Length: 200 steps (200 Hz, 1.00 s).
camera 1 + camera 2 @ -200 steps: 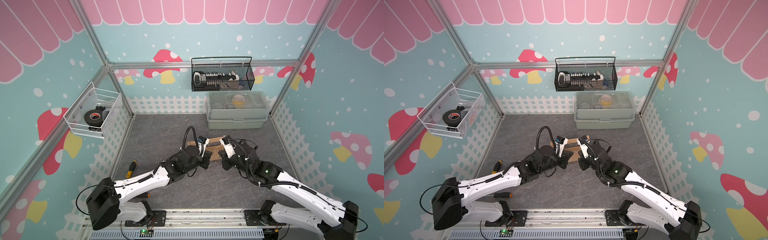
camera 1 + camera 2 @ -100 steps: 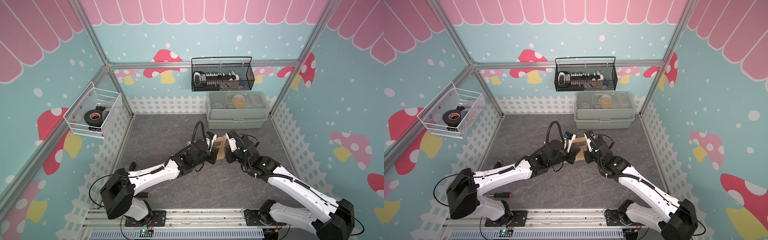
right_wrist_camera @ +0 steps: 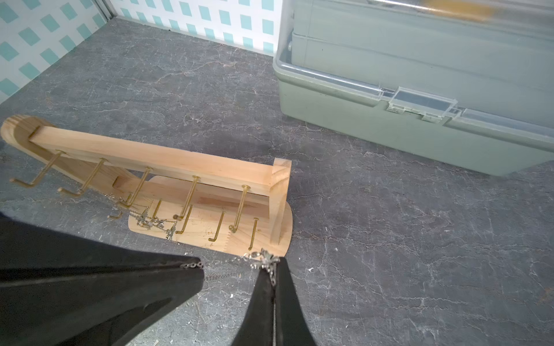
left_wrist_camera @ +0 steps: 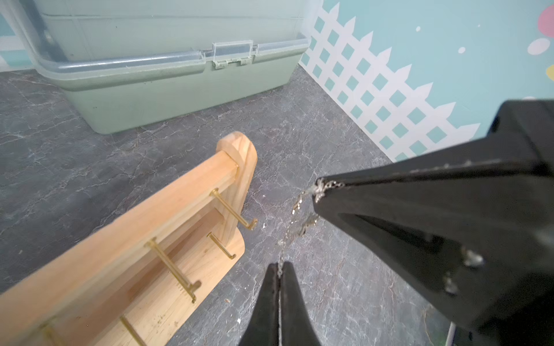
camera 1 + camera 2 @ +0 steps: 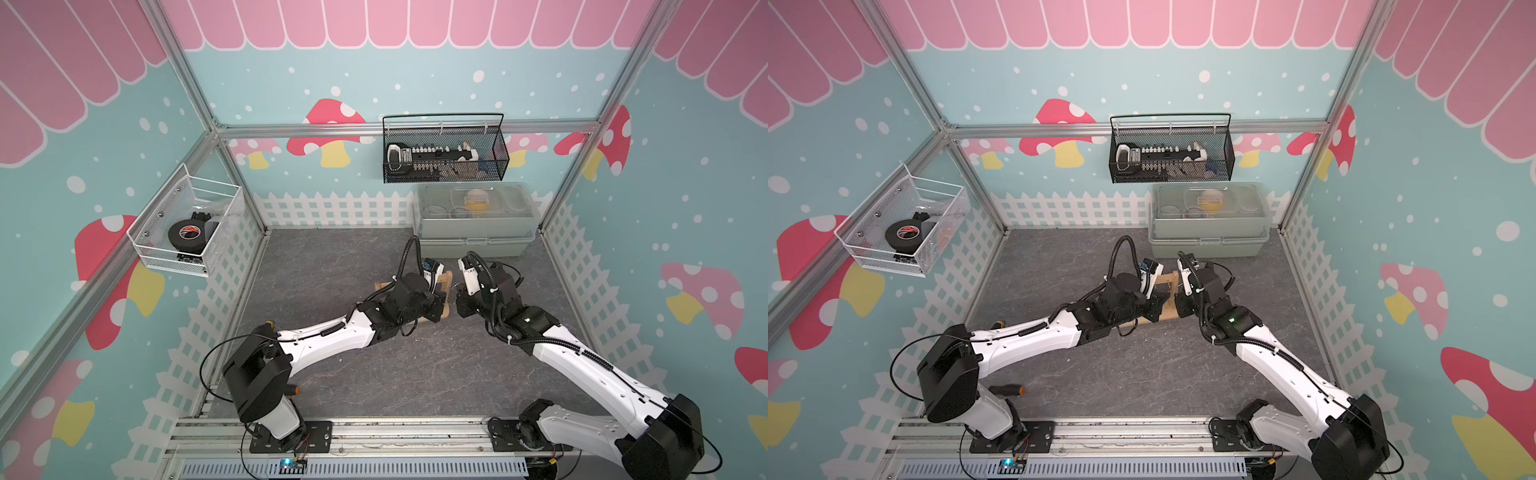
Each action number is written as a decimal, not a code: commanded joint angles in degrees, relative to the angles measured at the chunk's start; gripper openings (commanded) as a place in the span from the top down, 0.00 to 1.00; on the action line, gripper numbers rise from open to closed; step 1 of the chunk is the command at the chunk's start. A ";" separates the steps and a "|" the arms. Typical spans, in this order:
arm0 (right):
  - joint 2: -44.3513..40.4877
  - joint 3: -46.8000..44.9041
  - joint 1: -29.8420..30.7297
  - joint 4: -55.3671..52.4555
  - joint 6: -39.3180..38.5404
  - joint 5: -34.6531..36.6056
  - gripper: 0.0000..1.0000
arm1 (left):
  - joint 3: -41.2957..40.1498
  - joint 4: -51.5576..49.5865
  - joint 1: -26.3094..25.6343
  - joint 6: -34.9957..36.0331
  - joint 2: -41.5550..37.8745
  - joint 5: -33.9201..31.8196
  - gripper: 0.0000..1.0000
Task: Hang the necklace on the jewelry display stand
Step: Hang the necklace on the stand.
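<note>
The jewelry display stand (image 3: 162, 163) is a light wooden rack with gold hooks (image 4: 232, 211) along its crossbar; it stands mid-floor, mostly hidden under my wrists in both top views (image 5: 447, 277) (image 5: 1168, 279). The necklace (image 4: 295, 209) is a thin silvery chain stretched between my two grippers just beside the stand's end. My left gripper (image 4: 279, 265) is shut on one part of it. My right gripper (image 3: 271, 264) is shut on a bunched part by the clasp (image 3: 265, 258). More chain (image 3: 150, 221) lies among the middle hooks over the base; whether it hangs on one I cannot tell.
A grey-green lidded box (image 5: 473, 245) (image 3: 419, 128) sits close behind the stand at the back right. A black wire basket (image 5: 444, 162) hangs on the back wall, a white basket with tape (image 5: 187, 224) on the left wall. An orange-tipped screwdriver (image 5: 1007, 389) lies front left.
Both arms have reached a little further back and to the right, along the stand's end. Both grippers have stayed shut on the chain.
</note>
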 commanded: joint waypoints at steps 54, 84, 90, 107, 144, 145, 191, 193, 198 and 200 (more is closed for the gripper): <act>1.45 0.34 -1.22 3.87 -1.39 -2.65 0.99 | 2.44 -0.23 1.59 -0.03 1.74 -1.96 0.98; 2.49 0.35 -1.89 4.55 -1.40 -3.10 0.99 | 2.38 0.28 2.58 0.03 1.91 -1.30 0.98; 2.66 0.30 -1.99 4.63 -1.24 -3.32 0.99 | 2.52 0.26 2.72 0.11 1.96 -1.32 0.98; 3.01 0.23 -2.10 5.18 -1.14 -3.68 0.99 | 3.02 -0.19 3.16 0.35 2.30 -0.98 0.98; 3.77 0.49 -2.36 5.62 -1.23 -3.92 0.99 | 4.16 -0.48 3.47 0.06 3.36 -0.32 0.98; 3.81 0.53 -2.32 5.58 -1.23 -3.87 0.99 | 4.18 -0.51 3.47 0.09 3.42 -0.27 0.98; 4.11 -1.10 -2.73 5.46 -0.57 -4.92 0.99 | 5.30 -1.89 3.49 -0.54 4.80 -0.37 0.96; 4.04 -1.19 -2.79 5.48 -0.51 -5.03 0.99 | 5.27 -1.92 3.48 -0.55 4.79 -0.45 0.96; 3.98 -1.34 -2.79 5.46 -0.42 -5.30 0.99 | 5.30 -1.93 3.47 -0.62 4.87 -0.47 0.95; 4.01 -1.43 -2.73 5.53 -0.36 -5.45 0.99 | 5.22 -1.93 3.47 -0.64 4.88 -0.43 0.95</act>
